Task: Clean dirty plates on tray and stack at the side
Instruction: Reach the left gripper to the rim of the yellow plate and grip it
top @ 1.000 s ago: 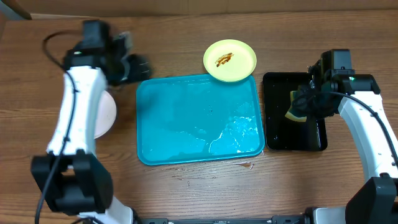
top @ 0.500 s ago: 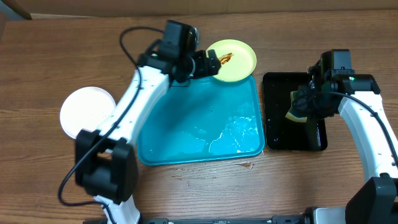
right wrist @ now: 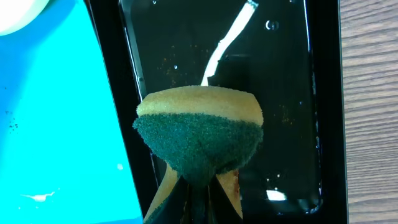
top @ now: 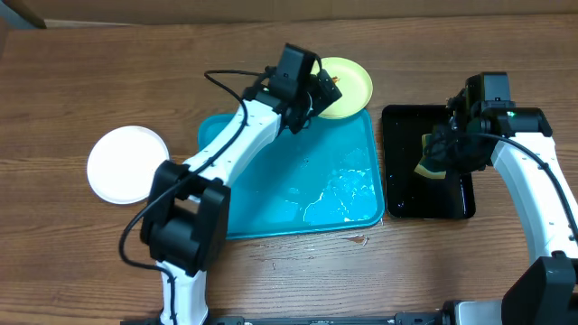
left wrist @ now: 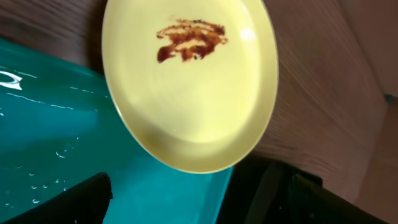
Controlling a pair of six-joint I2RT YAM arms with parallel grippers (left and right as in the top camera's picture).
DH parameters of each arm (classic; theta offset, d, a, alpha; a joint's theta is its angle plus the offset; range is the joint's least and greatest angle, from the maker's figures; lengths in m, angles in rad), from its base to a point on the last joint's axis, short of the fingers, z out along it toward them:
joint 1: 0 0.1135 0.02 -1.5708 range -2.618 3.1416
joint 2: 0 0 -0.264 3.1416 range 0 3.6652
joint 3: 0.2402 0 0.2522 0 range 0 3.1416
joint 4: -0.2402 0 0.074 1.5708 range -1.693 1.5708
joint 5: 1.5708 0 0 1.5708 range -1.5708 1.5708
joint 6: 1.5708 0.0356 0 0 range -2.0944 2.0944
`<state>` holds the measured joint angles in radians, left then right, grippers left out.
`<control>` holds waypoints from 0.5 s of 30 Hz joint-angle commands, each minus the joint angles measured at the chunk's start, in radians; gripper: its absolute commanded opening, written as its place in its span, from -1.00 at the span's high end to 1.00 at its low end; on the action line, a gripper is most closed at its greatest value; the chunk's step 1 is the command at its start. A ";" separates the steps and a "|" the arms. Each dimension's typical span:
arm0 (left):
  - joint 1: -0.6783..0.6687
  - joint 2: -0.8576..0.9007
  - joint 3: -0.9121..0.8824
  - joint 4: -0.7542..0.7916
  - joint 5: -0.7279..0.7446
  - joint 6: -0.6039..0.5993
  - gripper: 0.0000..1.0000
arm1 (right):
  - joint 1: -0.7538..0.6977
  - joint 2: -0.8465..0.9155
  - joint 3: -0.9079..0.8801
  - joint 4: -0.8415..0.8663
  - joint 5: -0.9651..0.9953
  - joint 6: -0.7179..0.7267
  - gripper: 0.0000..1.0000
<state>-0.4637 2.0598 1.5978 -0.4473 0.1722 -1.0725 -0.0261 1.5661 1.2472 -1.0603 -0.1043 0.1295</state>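
The pale yellow-green plate (top: pixel 350 83) with a brown sauce smear (left wrist: pixel 189 40) lies at the far right corner of the turquoise tray (top: pixel 271 190), overlapping its rim. My left gripper (top: pixel 318 96) is open and empty just in front of the plate's near edge, with the plate (left wrist: pixel 193 93) lower than its fingers (left wrist: pixel 199 214). A white plate (top: pixel 127 163), with no smear showing, lies on the table left of the tray. My right gripper (top: pixel 435 153) is shut on a yellow and green sponge (right wrist: pixel 199 137) above the black tray (right wrist: pixel 280 74).
The narrow black tray (top: pixel 456 194) stands right of the turquoise tray and holds water. Water pools shine on the turquoise tray's right half (top: pixel 348 194). A small brown smear (top: pixel 357 239) marks the table at the tray's front edge.
My left arm has swung from the far left of the table, across the tray, to the yellow-green plate. The right arm and sponge have not moved.
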 commanded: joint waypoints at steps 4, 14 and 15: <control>-0.009 0.075 0.008 0.005 -0.043 -0.117 -0.80 | -0.002 -0.005 0.016 0.004 0.001 -0.003 0.92; -0.009 0.153 0.008 0.044 -0.043 -0.118 -0.59 | -0.002 -0.005 0.016 0.006 -0.003 -0.003 0.92; -0.009 0.156 0.008 0.044 -0.043 -0.118 -0.53 | -0.002 -0.005 0.016 0.006 -0.003 -0.003 0.91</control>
<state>-0.4698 2.1803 1.5978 -0.4038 0.1444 -1.1797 -0.0261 1.5661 1.2476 -1.0595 -0.1043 0.1303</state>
